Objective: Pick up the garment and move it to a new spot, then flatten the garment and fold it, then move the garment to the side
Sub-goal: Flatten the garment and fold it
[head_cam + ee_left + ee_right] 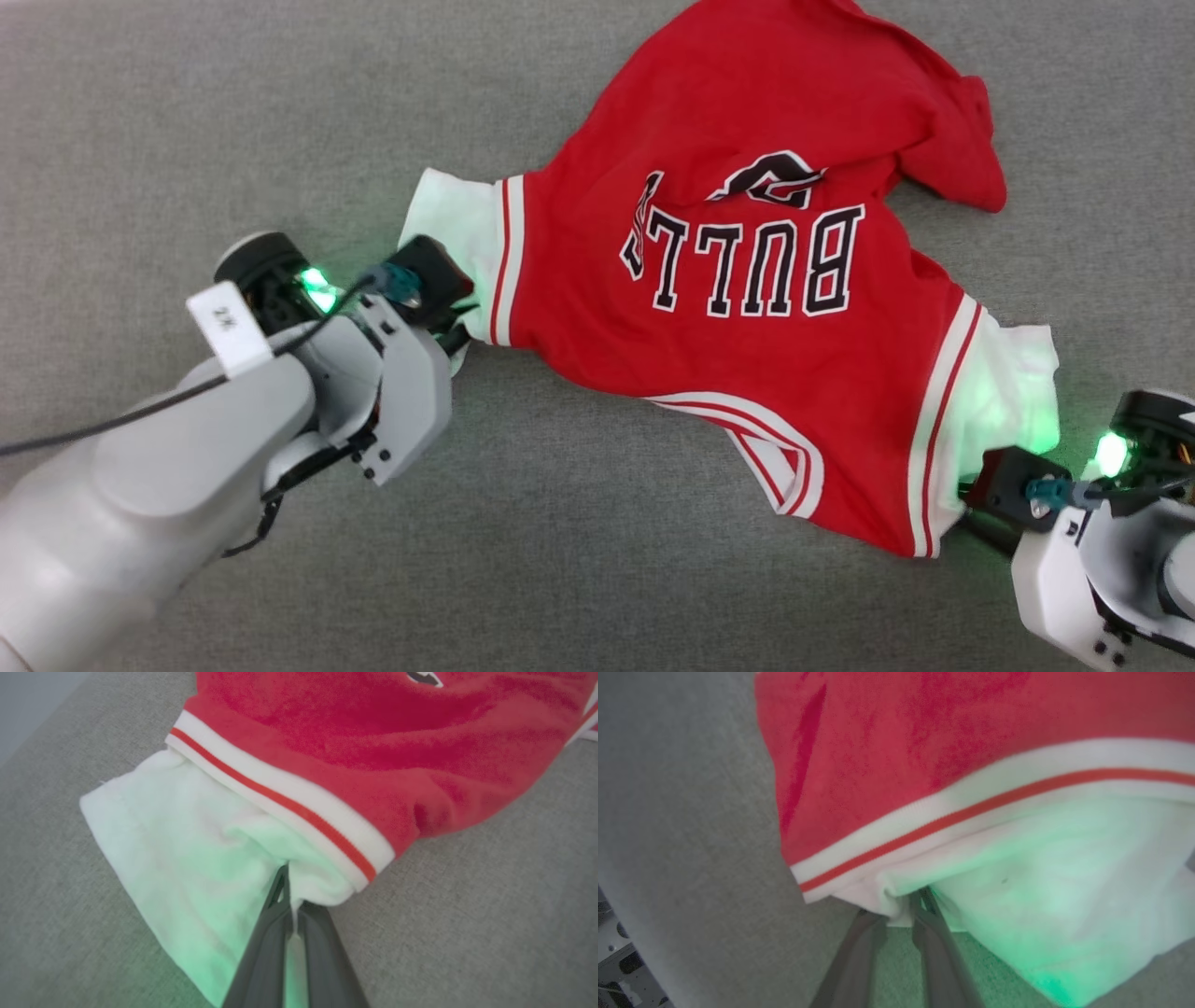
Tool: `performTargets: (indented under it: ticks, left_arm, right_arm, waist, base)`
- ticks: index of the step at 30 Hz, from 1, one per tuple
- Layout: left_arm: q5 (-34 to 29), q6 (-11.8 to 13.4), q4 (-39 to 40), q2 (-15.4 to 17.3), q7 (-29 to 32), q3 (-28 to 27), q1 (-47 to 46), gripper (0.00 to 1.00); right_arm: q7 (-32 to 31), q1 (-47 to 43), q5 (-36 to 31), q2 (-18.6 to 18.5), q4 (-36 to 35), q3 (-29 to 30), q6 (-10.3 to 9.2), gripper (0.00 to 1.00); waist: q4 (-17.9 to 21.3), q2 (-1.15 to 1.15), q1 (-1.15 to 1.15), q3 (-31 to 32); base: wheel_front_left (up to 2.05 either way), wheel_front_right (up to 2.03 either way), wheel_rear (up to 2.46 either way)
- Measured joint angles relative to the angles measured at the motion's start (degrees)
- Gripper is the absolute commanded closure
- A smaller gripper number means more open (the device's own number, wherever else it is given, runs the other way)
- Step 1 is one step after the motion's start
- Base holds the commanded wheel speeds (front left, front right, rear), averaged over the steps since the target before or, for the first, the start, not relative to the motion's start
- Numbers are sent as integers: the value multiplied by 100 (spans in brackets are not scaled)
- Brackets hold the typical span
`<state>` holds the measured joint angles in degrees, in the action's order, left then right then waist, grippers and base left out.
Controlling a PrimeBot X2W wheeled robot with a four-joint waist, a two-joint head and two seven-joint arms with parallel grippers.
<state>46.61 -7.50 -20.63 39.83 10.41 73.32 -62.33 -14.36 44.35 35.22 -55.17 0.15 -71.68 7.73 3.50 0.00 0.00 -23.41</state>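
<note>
The garment (747,355) is a red jersey lying face up on the grey surface, its "BULLS" lettering upside down to me and its upper part rumpled and folded over. My left gripper (462,327) is shut on the lower edge of the white sleeve (196,849) at the left. In the left wrist view the dark fingers (280,891) pinch the white cloth just beside the striped trim (280,798). My right gripper (962,509) is closing on the other white sleeve (1064,896) at the lower right, its fingers (924,914) around the corner by the trim.
The grey fabric-covered surface (597,560) lies all around the jersey. In the right wrist view its edge drops off at the lower left, where dark metal framework (616,961) shows. A pale area (28,700) lies beyond the surface's far edge in the left wrist view.
</note>
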Motion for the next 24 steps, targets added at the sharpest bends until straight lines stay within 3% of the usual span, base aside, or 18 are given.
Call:
performTargets:
  ticks: [6, 12, 19, 24]
  left_arm:
    - [522, 0, -229, 144, -699, 10, -19, 100]
    - [1209, 0, -109, 488, -1659, -20, -20, 100]
    - [2068, 1, 1028, 1096, -2448, -514, 246, 100]
    - [2640, 1, 2191, 1432, -2522, -1020, 386, 100]
  right_arm:
    - [702, 150, 309, 153, 231, 232, -14, 100]
    - [1202, 97, 506, -215, 40, 1123, -18, 100]
    - [1578, -552, 679, -632, -230, 2746, -18, 100]
    - [1656, -814, 554, -537, -371, 4065, -18, 100]
  waist:
    - [80, 0, 0, 170]
    - [134, 0, 0, 427]
    - [88, 0, 0, 585]
    - [-37, 0, 0, 531]
  base:
    - [0, 0, 0]
    - [0, 0, 0]
    - [0, 0, 0]
    - [0, 0, 0]
